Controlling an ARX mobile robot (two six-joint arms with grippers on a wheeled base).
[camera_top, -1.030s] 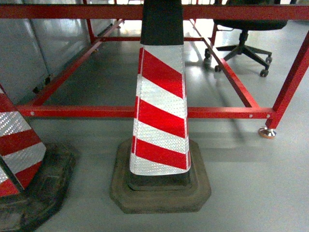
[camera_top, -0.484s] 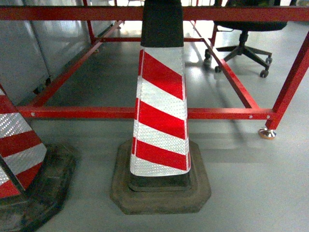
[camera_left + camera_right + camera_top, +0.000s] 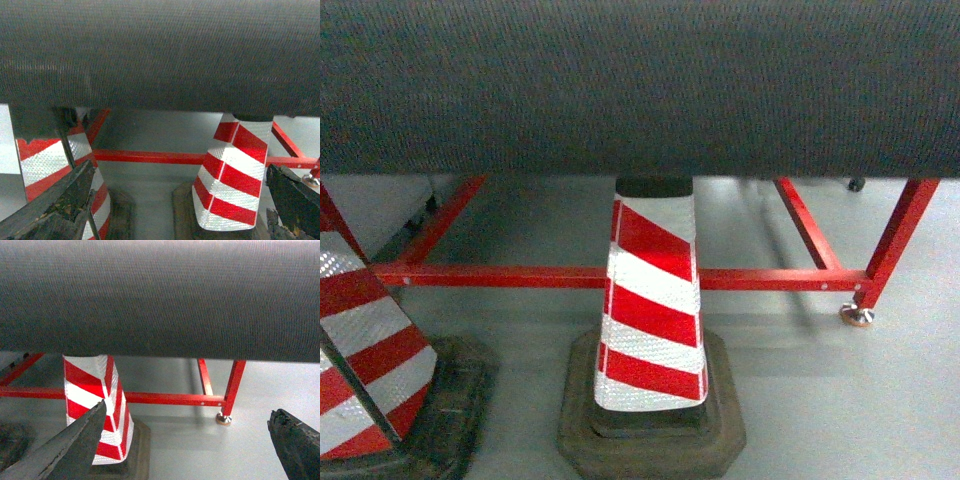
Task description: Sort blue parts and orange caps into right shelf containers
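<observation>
A dark textured slab (image 3: 640, 85) is blocking the upper part of all three views, hiding the top of the striped cone (image 3: 652, 310) and whatever lies above. A second cone (image 3: 365, 350) is running off the head view's left edge. Each end effector's fingers (image 3: 47, 210) (image 3: 60, 450) are showing only partly, cut by the frame.
</observation>
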